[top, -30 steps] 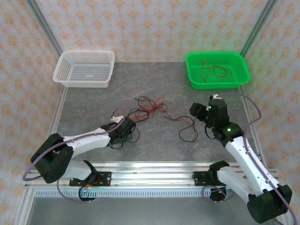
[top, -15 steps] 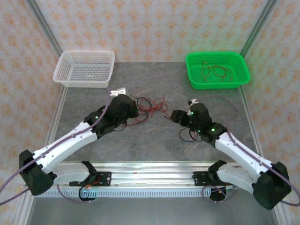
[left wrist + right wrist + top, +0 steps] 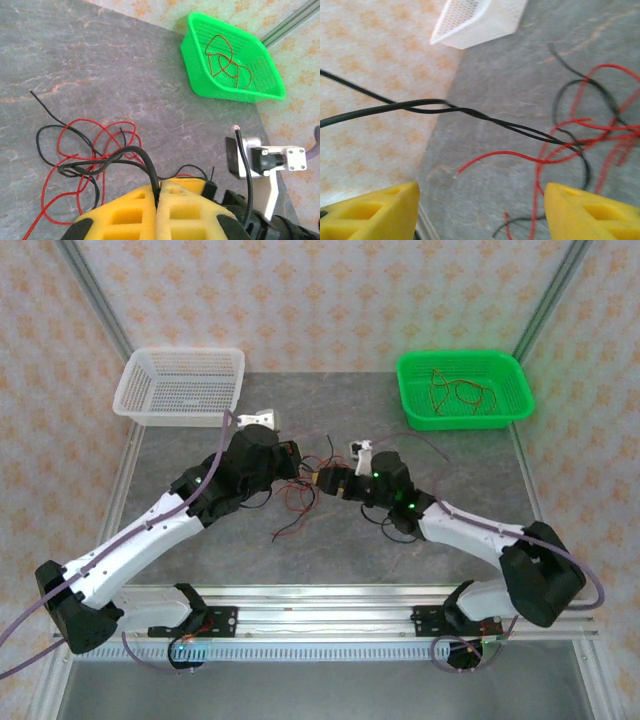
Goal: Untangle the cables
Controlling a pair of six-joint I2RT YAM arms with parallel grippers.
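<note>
Out at the middle of the grey, marbled worktop (image 3: pixel 340 560) the cables (image 3: pixel 303 492) sprawl in a loose knot of hair-thin red and black loops, and the left gripper (image 3: pixel 157 189) has its yellow fingers clamped together on black strands rising out of it. Just right, the right gripper (image 3: pixel 480 200) stands apart, a twisted black strand stretched across ahead of it. Bare stone lies nearer, while the white mesh basket (image 3: pixel 182 386) far left and the green basket (image 3: pixel 463 390) far right sit well clear.

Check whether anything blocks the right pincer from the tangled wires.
Nothing visible does. The open right pincer faces the thin red and black wires across bare grey tabletop; only the tangle's own black strand, pinched by the shut left pincer, crosses ahead.
</note>
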